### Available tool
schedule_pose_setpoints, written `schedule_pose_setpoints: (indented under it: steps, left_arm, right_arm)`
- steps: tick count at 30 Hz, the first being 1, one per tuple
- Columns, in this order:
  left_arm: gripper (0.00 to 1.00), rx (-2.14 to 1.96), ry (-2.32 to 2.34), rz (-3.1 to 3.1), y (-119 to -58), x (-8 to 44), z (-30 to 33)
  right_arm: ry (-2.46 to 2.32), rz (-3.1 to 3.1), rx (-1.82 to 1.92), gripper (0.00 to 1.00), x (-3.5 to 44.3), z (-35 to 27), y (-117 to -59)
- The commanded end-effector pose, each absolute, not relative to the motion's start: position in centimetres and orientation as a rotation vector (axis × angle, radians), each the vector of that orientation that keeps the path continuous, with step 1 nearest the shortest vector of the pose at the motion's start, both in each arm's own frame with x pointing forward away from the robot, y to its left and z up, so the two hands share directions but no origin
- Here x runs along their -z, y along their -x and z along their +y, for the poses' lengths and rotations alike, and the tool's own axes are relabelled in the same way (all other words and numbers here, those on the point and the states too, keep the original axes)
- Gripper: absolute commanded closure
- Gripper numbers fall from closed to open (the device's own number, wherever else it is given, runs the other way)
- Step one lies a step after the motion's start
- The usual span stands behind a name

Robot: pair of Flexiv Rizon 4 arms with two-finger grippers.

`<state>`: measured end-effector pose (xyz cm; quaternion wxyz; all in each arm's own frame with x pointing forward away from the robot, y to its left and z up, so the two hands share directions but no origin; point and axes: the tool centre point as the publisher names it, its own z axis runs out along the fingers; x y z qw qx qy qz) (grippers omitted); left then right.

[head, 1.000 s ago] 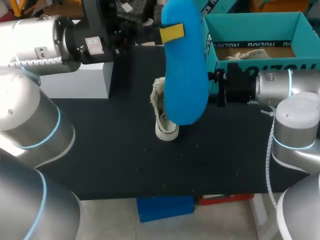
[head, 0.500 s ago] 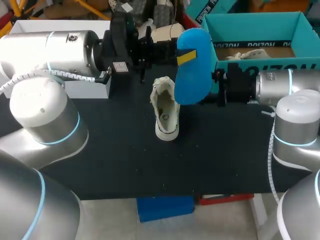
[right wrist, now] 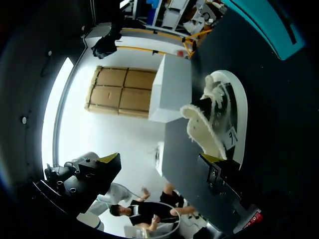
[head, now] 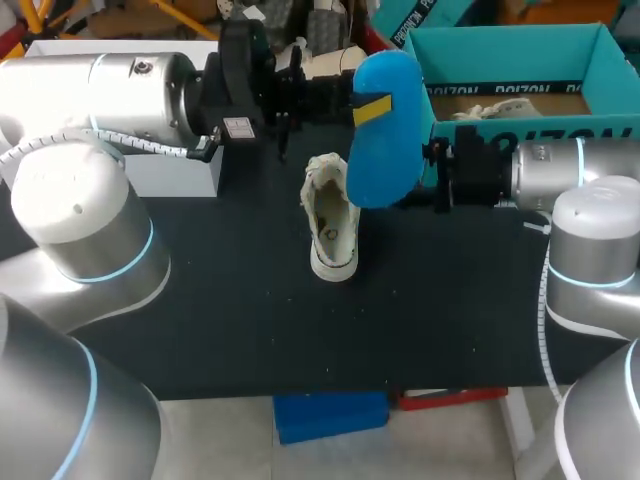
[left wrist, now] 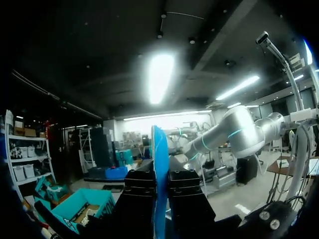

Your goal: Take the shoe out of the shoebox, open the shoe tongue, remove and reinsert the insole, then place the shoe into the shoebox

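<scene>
A white shoe (head: 331, 226) stands upright on the black table (head: 200, 300), its tongue pulled open. In the air behind the shoe my left gripper (head: 335, 96) is shut on a blue insole (head: 385, 135). In the left wrist view the insole (left wrist: 159, 164) shows edge-on between the black fingers (left wrist: 187, 194). My right gripper (right wrist: 162, 159) stands open just right of the shoe (right wrist: 219, 119), holding nothing. Seen from the head camera, its tips are partly hidden behind the insole. The teal shoebox (head: 520, 45) is at the back right.
A white box (head: 165, 160) stands at the back left of the table, also ahead of the right gripper beyond the shoe (right wrist: 174, 84). My right arm (head: 560, 175) lies along the front wall of the shoebox. The other white shoe lies inside the box.
My left arm has swung the insole back and away from above the shoe, uncovering it. In the last half second it moved a little. The right arm has kept still.
</scene>
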<state>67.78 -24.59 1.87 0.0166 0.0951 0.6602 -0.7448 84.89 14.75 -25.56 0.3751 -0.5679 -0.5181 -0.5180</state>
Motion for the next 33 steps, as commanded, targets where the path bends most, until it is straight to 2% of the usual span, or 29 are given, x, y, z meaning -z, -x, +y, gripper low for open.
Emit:
schedule_pose_setpoints:
  steps: [1,5,11,21,33]
  left_arm:
    - [1.00,2.167,-0.547,1.956,-65.2,-2.6,-25.3]
    - [1.00,1.953,-0.700,1.946,-63.2,-1.3,-24.8]
    - [1.00,1.839,-0.870,1.821,-62.4,1.1,-23.8]
    - [1.00,1.593,-1.035,1.782,-63.0,7.9,-23.3]
    - [1.00,1.593,-1.035,1.782,-63.0,7.9,-23.3]
  right_arm:
    - [1.455,-1.325,1.328,0.00,25.7,14.9,-84.9]
    - [1.455,-1.325,1.328,0.00,25.7,14.9,-84.9]
    - [1.455,-1.325,1.328,0.00,25.7,14.9,-84.9]
    - [1.455,-1.325,1.328,0.00,25.7,14.9,-84.9]
    - [1.455,-1.325,1.328,0.00,25.7,14.9,-84.9]
